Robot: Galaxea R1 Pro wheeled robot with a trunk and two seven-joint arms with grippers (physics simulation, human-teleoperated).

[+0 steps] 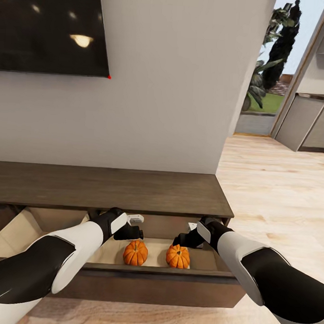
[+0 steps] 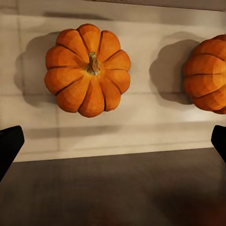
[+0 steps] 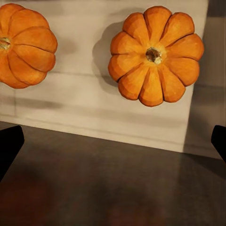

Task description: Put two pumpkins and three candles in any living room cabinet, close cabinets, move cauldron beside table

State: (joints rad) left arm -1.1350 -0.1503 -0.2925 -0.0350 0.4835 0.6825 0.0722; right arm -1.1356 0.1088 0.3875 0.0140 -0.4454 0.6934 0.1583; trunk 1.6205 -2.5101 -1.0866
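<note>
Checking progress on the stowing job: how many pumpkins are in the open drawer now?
2. One pumpkin sits below the left gripper, the other pumpkin beside it under the right gripper; the arms hide parts of the drawer.

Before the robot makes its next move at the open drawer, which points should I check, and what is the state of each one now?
1. Both pumpkins, left pumpkin and right pumpkin, sit upright in the drawer: ok.
2. Pumpkins apart, not touching: ok.
3. Left gripper open, holding nothing: ok.
4. Right gripper open, holding nothing: ok.
5. Drawer closed: not ok, it stands open.
6. Candles stored: cannot tell.
</note>
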